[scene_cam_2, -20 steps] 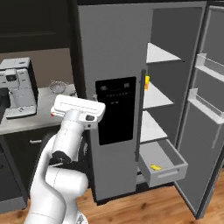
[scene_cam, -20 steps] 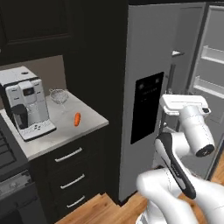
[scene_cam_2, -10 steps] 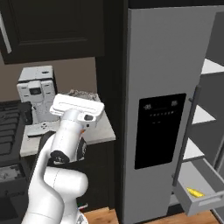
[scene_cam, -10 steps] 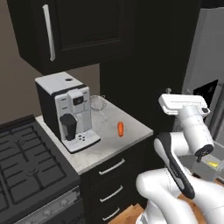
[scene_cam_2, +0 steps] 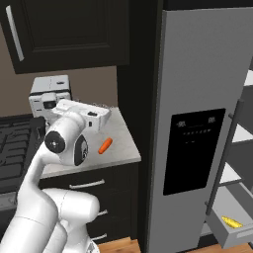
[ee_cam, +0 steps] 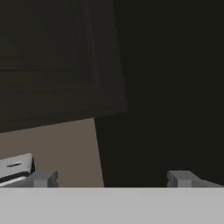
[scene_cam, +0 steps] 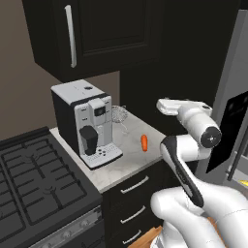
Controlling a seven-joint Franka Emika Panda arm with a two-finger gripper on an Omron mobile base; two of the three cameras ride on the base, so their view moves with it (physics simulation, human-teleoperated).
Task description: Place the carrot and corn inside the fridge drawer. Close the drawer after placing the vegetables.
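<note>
Dark cabinets [scene_cam: 111,34] fill the wall above a pale marbled surface [scene_cam: 128,145], with a black gas stove [scene_cam: 34,179] to its left and a tall grey fridge [scene_cam_2: 207,113] to its right. On the surface stands a white-and-grey coffee machine [scene_cam: 87,123], and just behind its right side sits a wire mesh bowl [scene_cam: 119,114]. The carrot [scene_cam: 144,141] lies flat on the surface toward the front right corner, well apart from the coffee machine; the right base view shows the same carrot [scene_cam_2: 105,145] near the surface's front edge. Below the surface are dark drawers with silver bar handles [scene_cam: 134,185].

The fridge's left door is shut, with a black dispenser panel [scene_cam_2: 190,148] on its front. At the fridge's lower right the fridge drawer [scene_cam_2: 228,228] is pulled out, and the corn [scene_cam_2: 231,222] lies inside it on the bottom.

The arm's white hand hovers above the surface, level with the coffee machine's upper part and apart from the carrot. The end effector [ee_cam: 111,178] points at the dark cabinet and tan wall; its two finger tips [ee_cam: 42,178] stand wide apart with nothing between them, so it is open and empty.
</note>
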